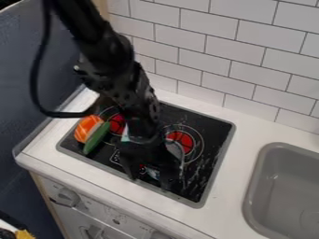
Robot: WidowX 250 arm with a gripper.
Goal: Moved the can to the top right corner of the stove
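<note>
Black and glossy, the stove [209, 175] sits framed in grey in the white table [242, 128], and your tool [149, 177] hangs low over its near part, the arm [115, 65] slanting down from the upper left. You've got a pale, shiny patch [151, 173] right at the tool, but whether that's the can, and whether the tool is gripping anything, I cannot tell. Just beyond, a grey rounded shape [176, 150] overlaps the red centre of the right burner [183, 137]; the can's place stays uncertain, with your arm covering so much. Over at the left edge of the stove, you have an orange piece with white stripes [88, 127] and a long green piece [96, 138] side by side, close to the left burner [117, 124]. Grey again on your right: the sink [252, 186], set into the table. White tiles [209, 49] with dark joints climb the wall behind, a dark blue surface [31, 74] fills the left side, and below the table's front edge you see a knob [68, 197] on the pale front panel [106, 212].
</note>
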